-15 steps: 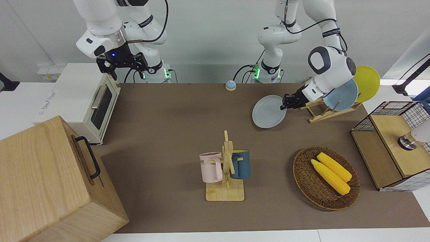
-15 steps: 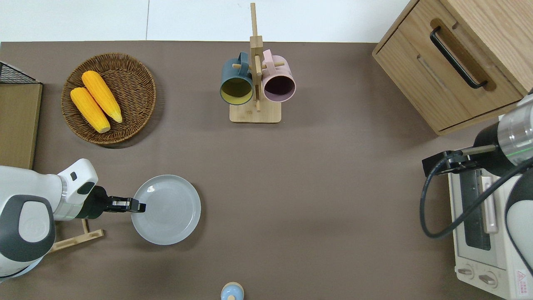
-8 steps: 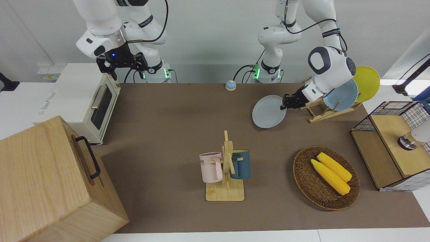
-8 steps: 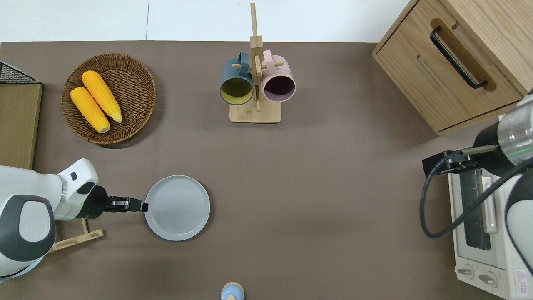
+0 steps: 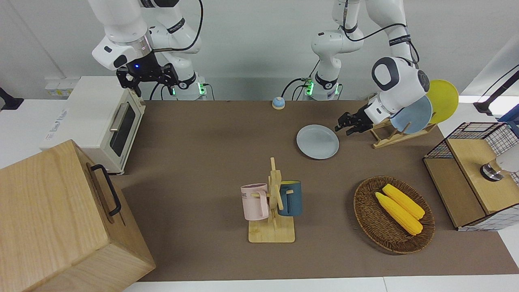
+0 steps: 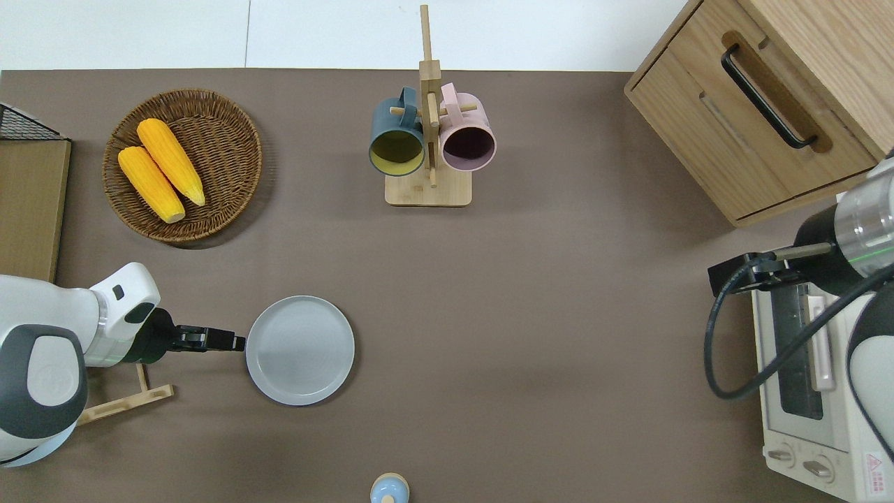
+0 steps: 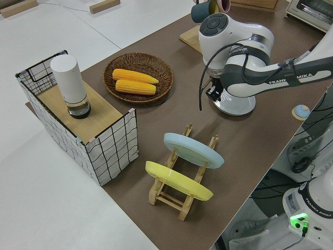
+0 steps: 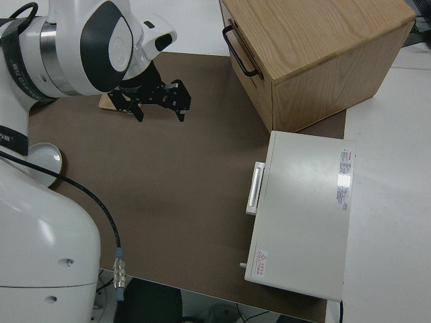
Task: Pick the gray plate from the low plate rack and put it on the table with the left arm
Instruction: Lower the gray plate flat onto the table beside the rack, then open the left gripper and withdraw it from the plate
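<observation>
Gray plate (image 6: 299, 350) lies flat on the table (image 6: 531, 293), lower left of centre in my overhead view, out of the low plate rack (image 5: 391, 136). My left gripper (image 6: 234, 341) sits just off its rim, fingers apart and holding nothing. I judge placement done; next I only need to retreat without nudging it. The right arm is parked.

A plain pale wall (image 5: 251, 36) rises at the robots' end; white surfaces (image 6: 279, 31) border the brown covering.
</observation>
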Robot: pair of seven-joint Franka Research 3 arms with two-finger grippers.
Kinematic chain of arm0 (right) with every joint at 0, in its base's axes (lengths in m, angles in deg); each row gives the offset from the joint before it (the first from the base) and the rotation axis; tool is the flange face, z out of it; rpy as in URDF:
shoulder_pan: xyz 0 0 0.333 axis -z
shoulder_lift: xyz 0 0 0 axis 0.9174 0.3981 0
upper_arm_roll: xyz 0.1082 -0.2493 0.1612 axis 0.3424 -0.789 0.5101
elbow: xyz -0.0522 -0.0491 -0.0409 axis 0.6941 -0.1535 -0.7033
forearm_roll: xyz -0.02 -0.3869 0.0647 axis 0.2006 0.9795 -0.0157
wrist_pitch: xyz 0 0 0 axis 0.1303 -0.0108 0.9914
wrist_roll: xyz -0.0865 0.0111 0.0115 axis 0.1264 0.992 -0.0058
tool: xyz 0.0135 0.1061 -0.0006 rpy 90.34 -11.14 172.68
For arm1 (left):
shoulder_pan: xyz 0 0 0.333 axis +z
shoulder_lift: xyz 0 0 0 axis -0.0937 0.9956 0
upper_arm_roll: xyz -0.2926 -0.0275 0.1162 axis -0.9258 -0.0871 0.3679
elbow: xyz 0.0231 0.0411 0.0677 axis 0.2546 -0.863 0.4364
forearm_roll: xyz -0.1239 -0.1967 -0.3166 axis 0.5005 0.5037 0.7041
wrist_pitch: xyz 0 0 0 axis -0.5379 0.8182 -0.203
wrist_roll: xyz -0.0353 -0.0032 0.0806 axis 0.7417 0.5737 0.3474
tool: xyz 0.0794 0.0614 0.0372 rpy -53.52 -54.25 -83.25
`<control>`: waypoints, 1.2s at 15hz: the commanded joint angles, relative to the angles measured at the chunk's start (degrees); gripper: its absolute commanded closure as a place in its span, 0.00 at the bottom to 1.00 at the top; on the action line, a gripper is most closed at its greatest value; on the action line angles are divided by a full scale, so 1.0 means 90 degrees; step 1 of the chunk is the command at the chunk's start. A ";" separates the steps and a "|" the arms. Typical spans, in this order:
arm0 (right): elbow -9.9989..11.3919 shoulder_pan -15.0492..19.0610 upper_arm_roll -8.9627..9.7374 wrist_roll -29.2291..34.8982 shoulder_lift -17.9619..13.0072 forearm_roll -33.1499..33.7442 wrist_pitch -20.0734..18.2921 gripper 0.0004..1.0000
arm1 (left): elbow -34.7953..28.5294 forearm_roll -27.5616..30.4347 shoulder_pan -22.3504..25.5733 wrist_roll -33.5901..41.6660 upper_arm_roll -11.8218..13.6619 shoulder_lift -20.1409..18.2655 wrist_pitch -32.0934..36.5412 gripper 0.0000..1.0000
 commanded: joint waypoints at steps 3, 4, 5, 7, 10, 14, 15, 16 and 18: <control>-0.0047 0.0150 0.0135 0.0075 -0.0013 0.0031 -0.0070 0.02 | 0.0858 -0.1230 -0.0060 -0.1301 -0.0103 -0.0137 0.0545 0.12; -0.0047 0.0150 0.0135 0.0075 -0.0013 0.0031 -0.0070 0.02 | 0.1024 -0.1368 -0.0060 -0.1555 -0.0123 -0.0137 0.0720 0.10; -0.0037 0.0150 0.0126 0.0075 -0.0013 0.0031 -0.0070 0.02 | 0.1209 -0.1447 -0.0060 -0.1722 -0.0123 -0.0146 0.0867 0.10; -0.0047 0.0150 0.0126 0.0075 -0.0013 0.0031 -0.0070 0.02 | 0.1687 -0.1690 -0.0060 -0.1898 -0.0133 -0.0146 0.1315 0.02; -0.0047 0.0150 0.0135 0.0075 -0.0023 0.0031 -0.0070 0.02 | 0.2245 -0.2275 -0.0060 -0.2260 -0.0328 -0.0146 0.1756 0.01; -0.0047 0.0150 0.0135 0.0075 -0.0013 0.0031 -0.0070 0.02 | 0.2792 -0.2472 -0.0069 -0.2505 -0.0465 -0.0156 0.2001 0.01; -0.0037 0.0150 0.0135 0.0075 -0.0013 0.0041 -0.0070 0.02 | 0.2967 -0.2569 -0.0069 -0.2505 -0.0513 -0.0185 0.2195 0.01; -0.0047 0.0150 0.0135 0.0075 -0.0013 0.0031 -0.0080 0.02 | 0.3182 -0.2706 -0.0069 -0.2505 -0.0610 -0.0176 0.2390 0.01; -0.0047 0.0150 0.0135 0.0075 -0.0013 0.0041 -0.0070 0.02 | 0.3524 -0.2824 -0.0069 -0.2524 -0.0689 -0.0147 0.2567 0.01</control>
